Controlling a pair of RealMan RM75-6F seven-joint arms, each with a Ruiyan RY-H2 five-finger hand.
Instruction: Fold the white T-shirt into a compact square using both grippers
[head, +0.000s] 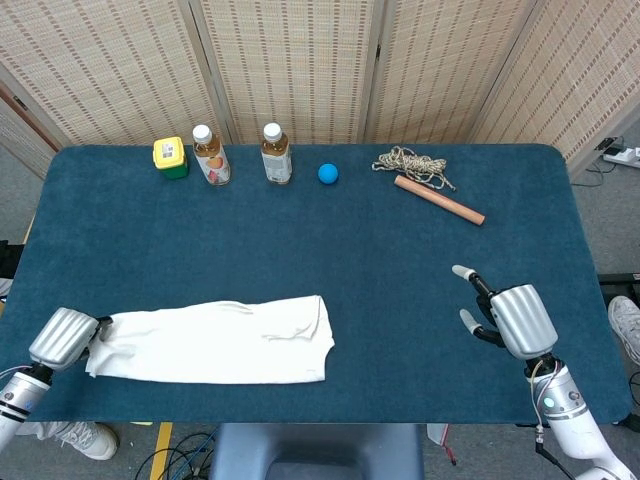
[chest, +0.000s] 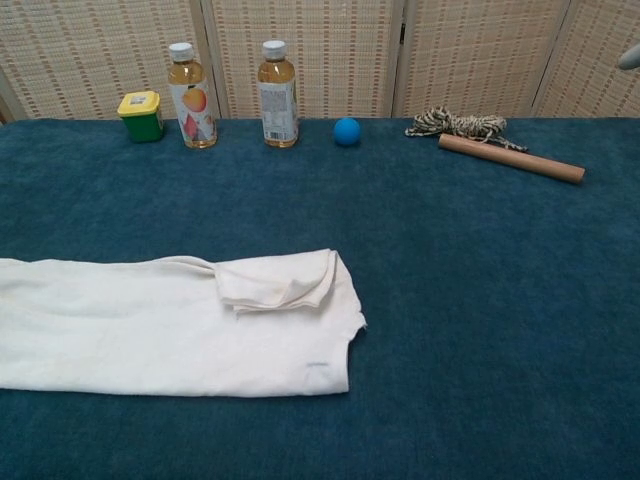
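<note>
The white T-shirt (head: 215, 340) (chest: 170, 325) lies folded into a long strip near the table's front left, with a sleeve flap folded on top at its right end. My left hand (head: 65, 338) grips the shirt's left end at the table's left edge; the chest view does not show this hand. My right hand (head: 510, 318) hovers over the right side of the table, far from the shirt, its fingers apart and holding nothing. In the chest view only a fingertip of it shows at the top right edge.
Along the far edge stand a yellow-lidded green jar (head: 170, 157), two drink bottles (head: 210, 154) (head: 276, 153) and a blue ball (head: 328, 173). A coil of rope (head: 412, 163) and a wooden stick (head: 438, 200) lie at the back right.
</note>
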